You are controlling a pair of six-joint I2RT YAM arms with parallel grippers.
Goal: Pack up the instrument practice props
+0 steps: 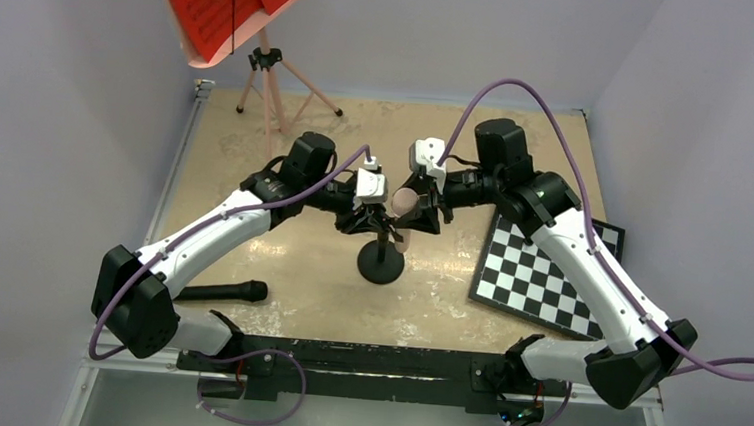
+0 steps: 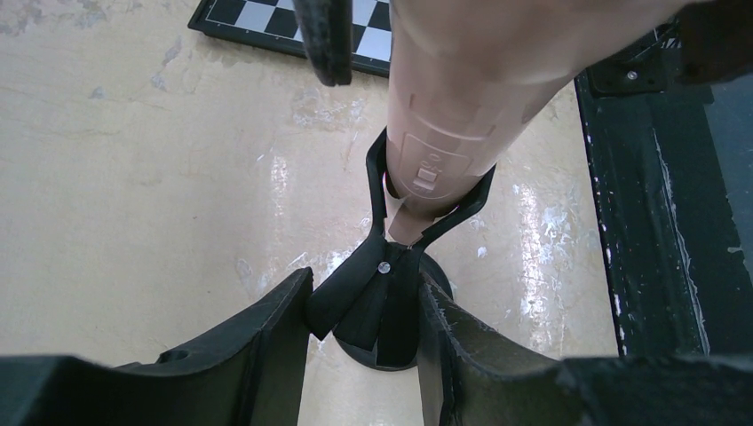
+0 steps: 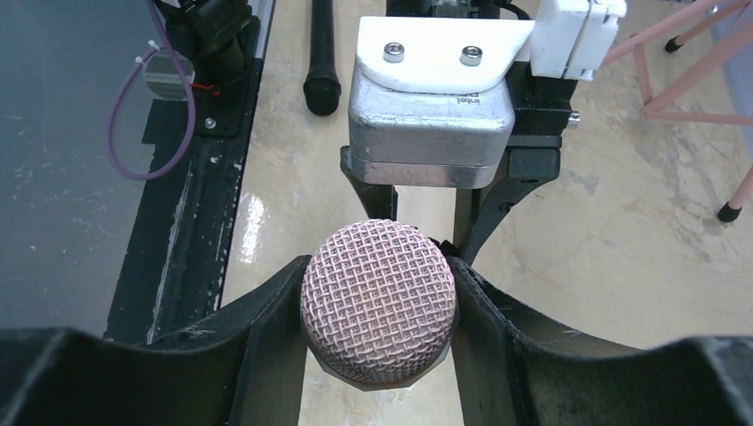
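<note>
- Currently, freeing the pink microphone (image 3: 379, 297) looks like the step in hand; it sits in its clip (image 2: 376, 186) above the black round base (image 1: 380, 265), mid-table (image 1: 459, 129).
- Right gripper (image 1: 421, 208) clenches the mesh head; left gripper (image 2: 364, 311) clamps the clip's stem.
- Next move, I judge: pull the microphone straight out while the clip stays braced.

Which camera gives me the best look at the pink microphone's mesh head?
Right wrist: the mesh head fills the centre, pinched by the right gripper. Left wrist shows only the smooth body in its clip; top view shows the microphone as a small pink spot.
</note>
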